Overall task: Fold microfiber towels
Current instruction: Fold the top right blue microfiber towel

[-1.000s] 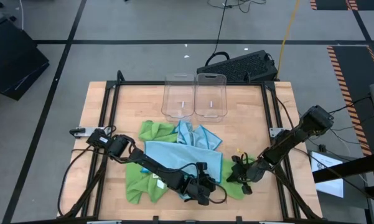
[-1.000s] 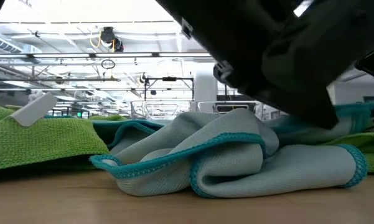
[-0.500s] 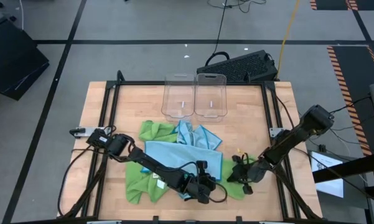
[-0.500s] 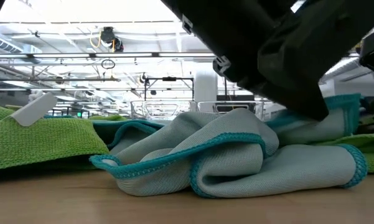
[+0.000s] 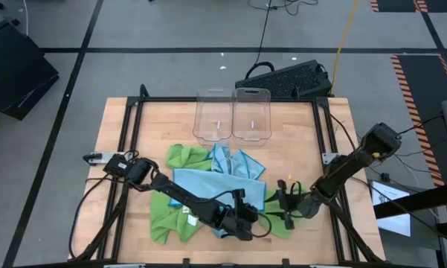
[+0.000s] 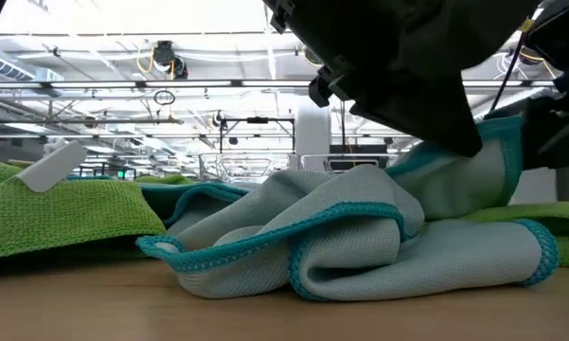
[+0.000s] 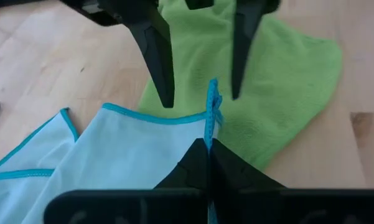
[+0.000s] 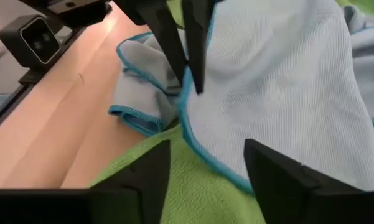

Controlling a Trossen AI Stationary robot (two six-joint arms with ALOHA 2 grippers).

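Note:
A light blue microfiber towel (image 5: 216,182) with a teal hem lies crumpled in the middle of the table. It lies partly over lime green towels (image 5: 163,216). My left gripper (image 7: 208,142) is near the front edge, shut on the blue towel's hem. My right gripper (image 8: 206,149) stands open just to the right of it (image 5: 281,205). Its two fingers stand either side of the raised hem, apart from the cloth. Under both grippers lies a green towel (image 7: 286,74), flat on the wood. My left gripper pinches the blue towel's teal hem (image 7: 211,115) between its two shut fingers, at a raised corner. The fingers slant downward, coming from the table's left. A short piece of hem stands up past the fingertips. The rest of the towel (image 6: 360,246) lies slack on the table.
Two clear bins (image 5: 213,115) (image 5: 251,115) stand side by side at the far middle. A black case (image 5: 286,78) lies beyond the far edge. Metal rails (image 5: 130,134) run along the table's sides. Another green towel (image 5: 186,156) lies behind the blue one.
My right gripper has opened, let go of the blue towel and risen a little. The blue towel's held corner now stands higher, raised by my left gripper. The rest of the towel has stayed where it was.

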